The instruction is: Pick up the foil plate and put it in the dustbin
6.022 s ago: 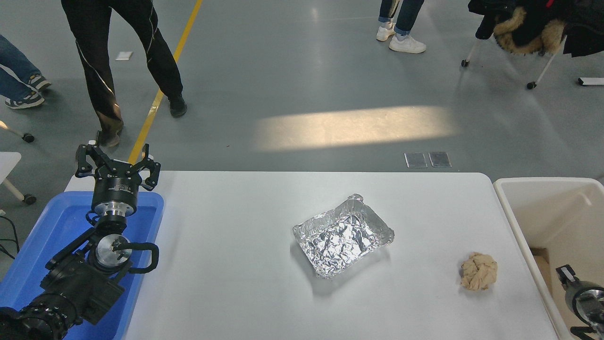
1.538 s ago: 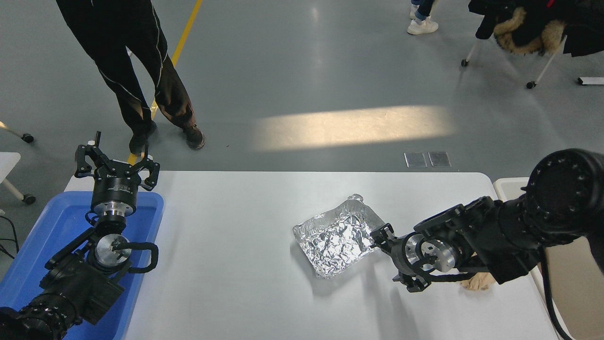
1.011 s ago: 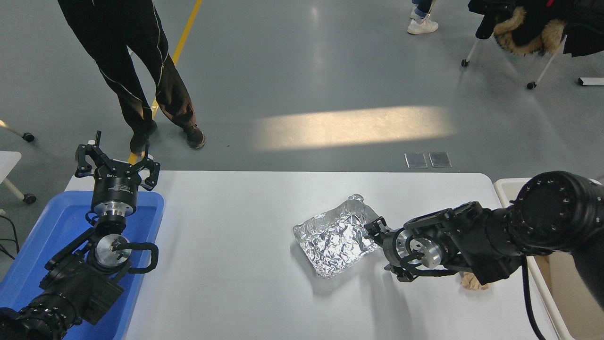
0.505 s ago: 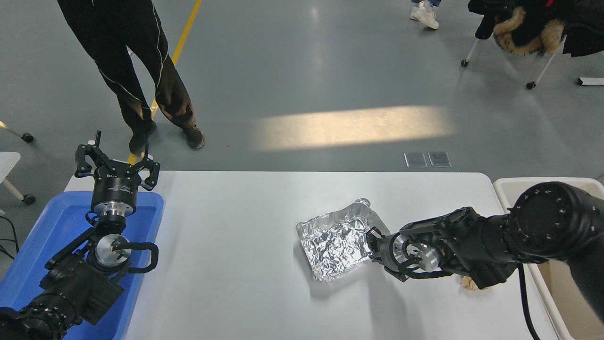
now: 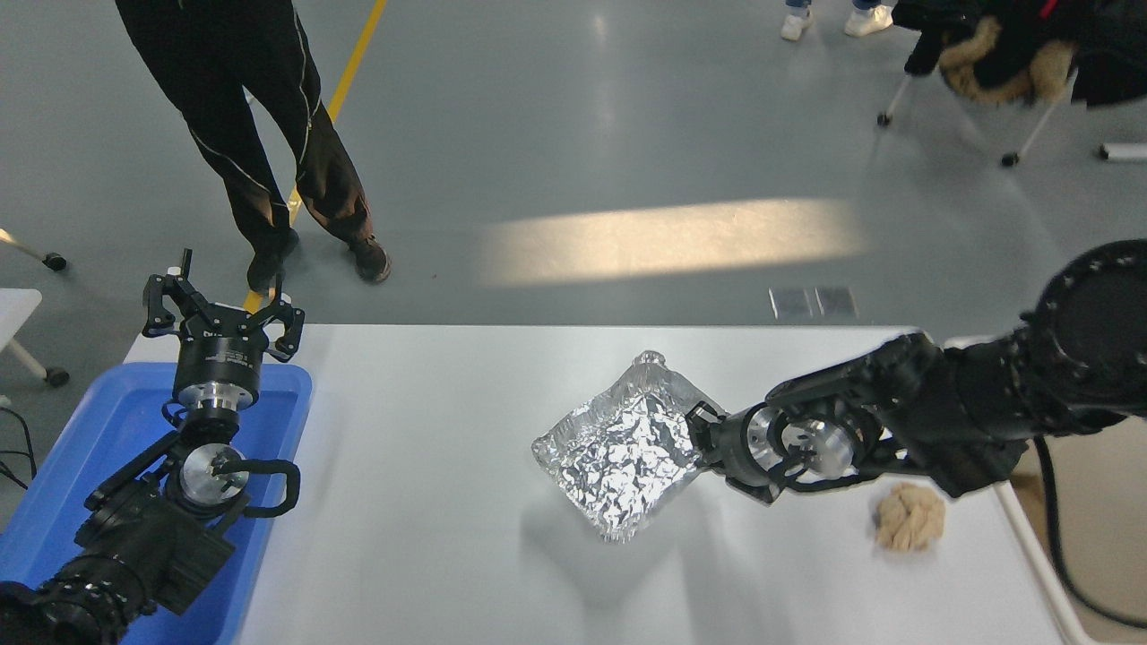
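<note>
Foil plate (image 5: 618, 452): held clear of the white table (image 5: 430, 502), tilted, its shadow cast beneath it.
Right gripper (image 5: 701, 439): closed on the plate's right rim; grasp and lift judged done.
Dustbin (image 5: 1089, 502): at the table's right end, largely hidden behind the right arm; nothing placed yet.
Remaining: carry rightward over the paper ball (image 5: 909, 515), then release.
Left gripper (image 5: 222, 318): parked over the blue tray (image 5: 81, 448), fingers spread, empty.

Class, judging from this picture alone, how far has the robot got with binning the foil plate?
Done: the right gripper has clamped the crinkled silver foil plate by its right edge. In hand: the plate hangs tilted, its shadow on the white table below. Left: carrying it right to the cream plastic dustbin and releasing. The left gripper is parked over the blue tray.
</note>
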You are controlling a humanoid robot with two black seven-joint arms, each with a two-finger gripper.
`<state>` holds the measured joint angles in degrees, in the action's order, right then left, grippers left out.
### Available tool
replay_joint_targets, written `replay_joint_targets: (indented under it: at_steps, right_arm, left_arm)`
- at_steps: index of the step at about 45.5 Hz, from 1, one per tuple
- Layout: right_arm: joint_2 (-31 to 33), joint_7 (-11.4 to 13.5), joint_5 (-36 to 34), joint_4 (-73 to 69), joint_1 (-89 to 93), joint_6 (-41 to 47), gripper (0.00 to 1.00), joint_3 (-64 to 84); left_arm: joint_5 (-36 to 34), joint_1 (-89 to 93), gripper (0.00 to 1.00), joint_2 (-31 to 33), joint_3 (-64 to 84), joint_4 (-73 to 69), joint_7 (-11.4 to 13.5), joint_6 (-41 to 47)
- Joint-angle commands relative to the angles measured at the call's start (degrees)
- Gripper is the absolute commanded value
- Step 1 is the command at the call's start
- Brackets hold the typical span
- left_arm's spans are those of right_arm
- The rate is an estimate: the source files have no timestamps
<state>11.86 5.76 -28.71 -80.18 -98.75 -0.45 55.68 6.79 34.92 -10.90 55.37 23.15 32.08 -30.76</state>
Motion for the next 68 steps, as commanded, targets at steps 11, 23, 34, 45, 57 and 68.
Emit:
replay_joint_targets:
  at_steps: [11,23,34,45,57,68]
  right_arm:
    - [13.01,-0.40,10.69,-13.95,-44.85,33.13,0.00,15.68]
    - [12.84,-0.67,11.58,-13.95,-58.92,45.45,0.00,19.20]
    - [13.01,-0.67,12.80,-13.34,-55.95,44.58,0.00,21.84]
    - [16.35,-0.58,15.18,-7.46,-36.65,30.80,0.00,25.53]
    - [19.95,-0.31,11.50,9.33,-9.56,15.93,0.00,24.39]
    - [24.52,-0.40,-0.46,27.44,12.77,15.13,0.00,21.14]
  left_arm:
    - [0.06,-0.03,0.99,0.00,0.00,-0.04,0.00,0.00]
    - [0.06,-0.03,0.99,0.00,0.00,-0.04,0.00,0.00]
    - [0.06,-0.03,0.99,0.00,0.00,-0.04,0.00,0.00]
    - [0.06,-0.03,0.99,0.00,0.00,-0.04,0.09,0.00]
    - [0.06,-0.03,0.99,0.00,0.00,-0.04,0.00,0.00]
    - [0.06,-0.03,0.99,0.00,0.00,-0.04,0.00,0.08]
